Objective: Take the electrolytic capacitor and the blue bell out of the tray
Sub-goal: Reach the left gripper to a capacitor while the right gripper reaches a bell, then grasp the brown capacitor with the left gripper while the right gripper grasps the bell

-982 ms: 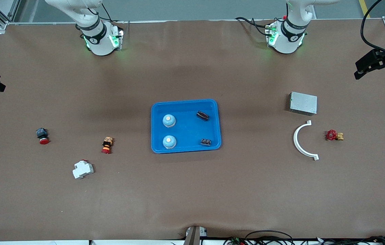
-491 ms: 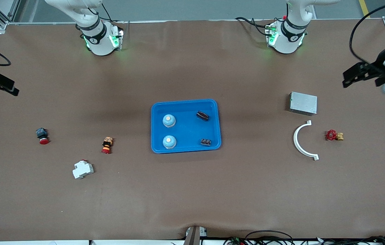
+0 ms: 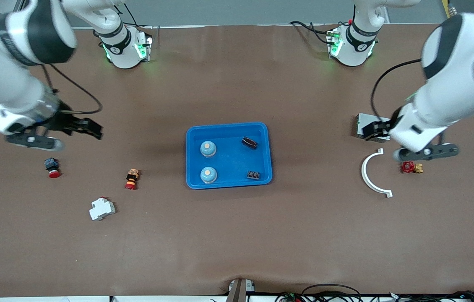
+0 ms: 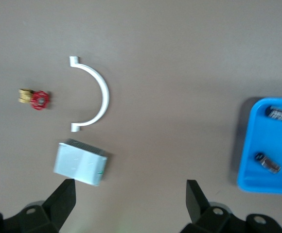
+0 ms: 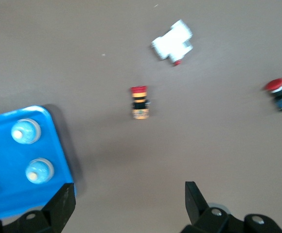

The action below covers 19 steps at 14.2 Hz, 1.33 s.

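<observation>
Front view alone shows all four pieces in the tray [image 3: 228,126] mid-tabletop: electrolytic capacitor [image 3: 249,142] at its corner nearest the left arm's base, two blue bells [image 3: 208,148], black block. Left wrist view catches only that tray end. Left claw [image 3: 370,130] over the grey box, right claw [image 3: 90,129] over bare tabletop, both spread wide, empty, well apart from the tray rim.

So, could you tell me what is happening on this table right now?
Nothing is held yet. The electrolytic capacitor and both blue bells lie in the tray. The left tool hangs open over the grey box, and the right tool hangs open over bare table toward the right arm's end.
</observation>
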Each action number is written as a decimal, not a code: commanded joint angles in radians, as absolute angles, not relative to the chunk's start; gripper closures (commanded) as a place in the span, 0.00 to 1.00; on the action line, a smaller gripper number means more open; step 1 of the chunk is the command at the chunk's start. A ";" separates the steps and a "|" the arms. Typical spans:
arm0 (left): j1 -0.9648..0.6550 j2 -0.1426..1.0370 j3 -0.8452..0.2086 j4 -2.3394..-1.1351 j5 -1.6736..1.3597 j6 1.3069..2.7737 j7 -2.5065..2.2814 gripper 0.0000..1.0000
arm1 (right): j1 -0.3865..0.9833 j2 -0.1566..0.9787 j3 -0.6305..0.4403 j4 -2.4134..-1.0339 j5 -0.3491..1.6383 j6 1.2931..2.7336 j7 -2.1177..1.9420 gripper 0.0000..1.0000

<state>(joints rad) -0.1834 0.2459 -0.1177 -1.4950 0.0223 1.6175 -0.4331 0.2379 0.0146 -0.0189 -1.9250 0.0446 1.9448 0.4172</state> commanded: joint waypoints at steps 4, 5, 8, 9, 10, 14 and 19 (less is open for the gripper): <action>-0.325 0.368 -0.117 -1.485 -0.031 1.745 -0.792 0.00 | 0.421 0.130 -0.028 -2.028 0.120 2.213 0.702 0.00; -0.345 0.391 -0.117 -1.485 -0.031 1.771 -0.849 0.00 | 0.448 0.162 -0.028 -2.028 0.120 2.250 0.736 0.00; -0.419 0.462 -0.117 -1.514 -0.031 1.905 -1.027 0.07 | 0.506 0.259 -0.029 -2.023 0.120 2.357 0.798 0.00; -0.437 0.495 -0.117 -1.520 -0.032 1.957 -1.070 0.07 | 0.521 0.281 -0.029 -2.019 0.120 2.373 0.839 0.00; -0.461 0.527 -0.117 -1.520 -0.032 1.995 -1.115 0.07 | 0.541 0.302 -0.029 -2.016 0.120 2.385 0.866 0.00; -0.532 0.623 -0.118 -1.525 -0.067 2.104 -1.326 0.14 | 0.580 0.368 -0.029 -2.016 0.121 2.459 0.931 0.00; -0.629 0.698 -0.115 -1.546 -0.060 2.118 -1.524 0.28 | 0.621 0.436 -0.029 -1.997 0.120 2.511 0.992 0.00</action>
<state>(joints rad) -0.5920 0.6867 -0.1264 -1.5349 -0.0453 2.1022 -1.4587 0.5974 0.4012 -0.0178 -2.0261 0.1005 2.5061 0.9756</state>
